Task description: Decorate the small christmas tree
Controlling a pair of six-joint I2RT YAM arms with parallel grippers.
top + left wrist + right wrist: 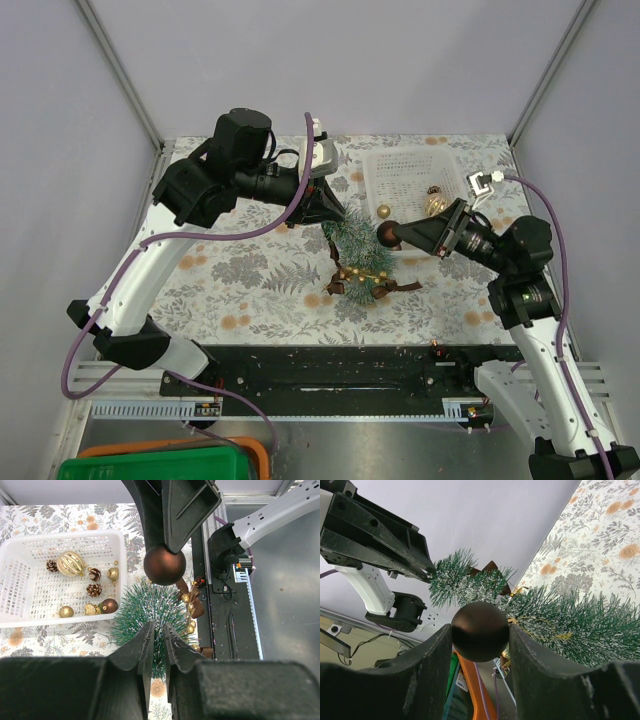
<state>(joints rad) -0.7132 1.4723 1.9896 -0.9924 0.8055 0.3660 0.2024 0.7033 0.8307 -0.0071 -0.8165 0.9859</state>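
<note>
The small christmas tree (357, 250) stands leaning on the leaf-print cloth, with gold beads and a brown ribbon (397, 286) low on it. My left gripper (332, 212) is shut on the tree's top; green bristles show between its narrow jaws in the left wrist view (158, 630). My right gripper (392, 234) is shut on a dark brown ball (386, 234) and holds it near the tree's right side. The ball also shows in the left wrist view (164, 565) and the right wrist view (480, 631), right in front of the frosted branches (565, 622).
A white basket (380, 165) at the back right holds gold balls (70, 563), pine cones (93, 589) and a brown ball (110, 605). A small ornament (437, 347) lies on the black rail at the near edge. A green bin (160, 467) sits below the table.
</note>
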